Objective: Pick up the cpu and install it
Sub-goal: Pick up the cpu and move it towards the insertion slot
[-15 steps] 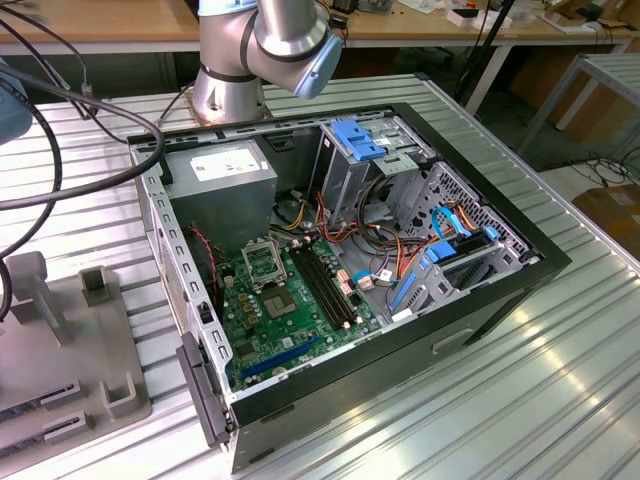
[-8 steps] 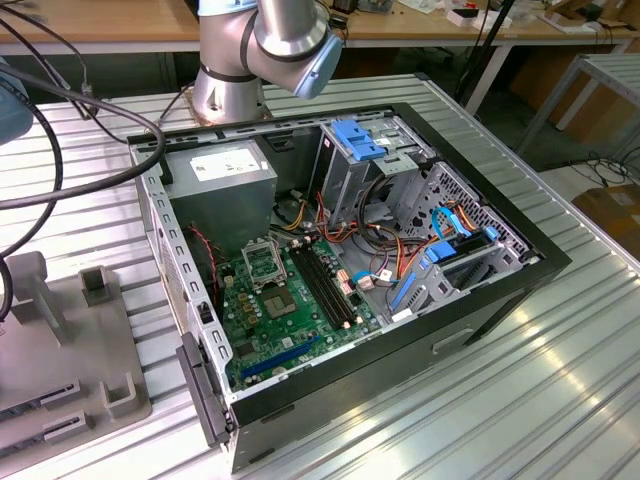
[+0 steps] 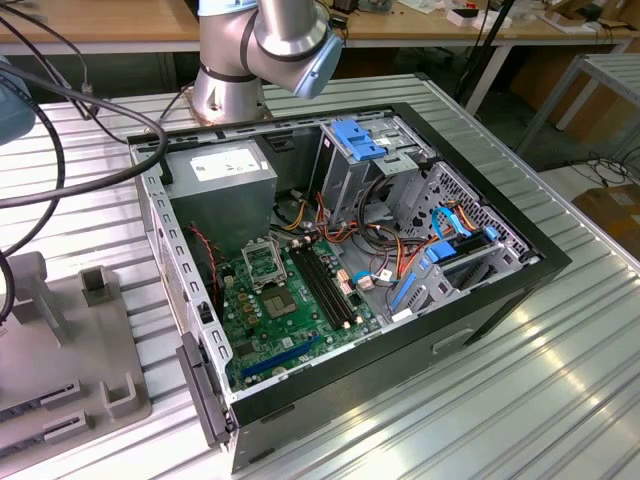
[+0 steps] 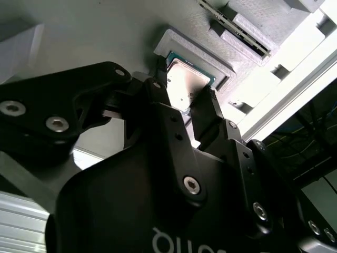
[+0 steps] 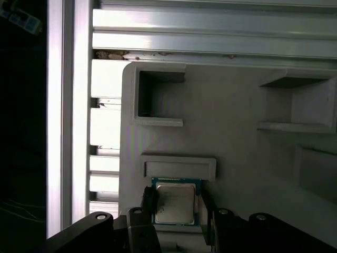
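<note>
The cpu (image 5: 175, 203) (image 4: 184, 84) is a small square chip with a silver-grey top and a blue rim. It lies in the recess of a pale grey holder (image 5: 179, 166) (image 4: 195, 50). In both wrist views my gripper (image 5: 175, 206) (image 4: 181, 97) is right over it, and one black finger (image 5: 148, 203) (image 4: 158, 87) presses against each of two opposite edges, so it is shut on the chip. In the exterior view the open computer case holds the green motherboard (image 3: 290, 310), whose silver socket frame (image 3: 262, 265) stands hollow.
The grey fixture plate (image 3: 70, 340) with raised blocks lies on the exterior view's left, beside the black case (image 3: 480, 300). Thick cables (image 3: 60, 110) run across the ribbed metal table. More pockets (image 5: 158, 97) sit on the fixture near the holder. The arm's base (image 3: 230, 80) stands behind the case.
</note>
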You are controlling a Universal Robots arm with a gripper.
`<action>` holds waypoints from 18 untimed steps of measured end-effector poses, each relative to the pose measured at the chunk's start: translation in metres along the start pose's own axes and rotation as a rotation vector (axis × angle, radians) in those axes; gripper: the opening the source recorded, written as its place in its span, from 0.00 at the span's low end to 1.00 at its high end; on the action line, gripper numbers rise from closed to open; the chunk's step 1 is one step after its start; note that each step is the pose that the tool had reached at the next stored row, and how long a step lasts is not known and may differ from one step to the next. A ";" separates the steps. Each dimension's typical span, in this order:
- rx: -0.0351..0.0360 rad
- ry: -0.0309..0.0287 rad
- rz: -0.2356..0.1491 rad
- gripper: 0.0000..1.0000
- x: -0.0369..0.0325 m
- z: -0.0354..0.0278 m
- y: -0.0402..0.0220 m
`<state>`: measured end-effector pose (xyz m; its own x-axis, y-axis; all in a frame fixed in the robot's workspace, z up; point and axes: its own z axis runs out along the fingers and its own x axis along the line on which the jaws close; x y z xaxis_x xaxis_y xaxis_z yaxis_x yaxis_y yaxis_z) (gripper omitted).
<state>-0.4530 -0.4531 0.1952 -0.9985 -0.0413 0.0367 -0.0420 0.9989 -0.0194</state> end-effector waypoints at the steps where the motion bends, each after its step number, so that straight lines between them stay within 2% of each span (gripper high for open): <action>1: 0.0013 0.0000 0.000 0.44 -0.0001 0.0000 -0.0001; 5: 0.0043 0.0001 0.000 0.44 0.0000 0.0001 0.0000; 18: 0.0048 0.0002 0.000 0.44 0.0000 0.0000 0.0000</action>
<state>-0.4531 -0.4531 0.1952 -0.9985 -0.0411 0.0370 -0.0420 0.9988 -0.0242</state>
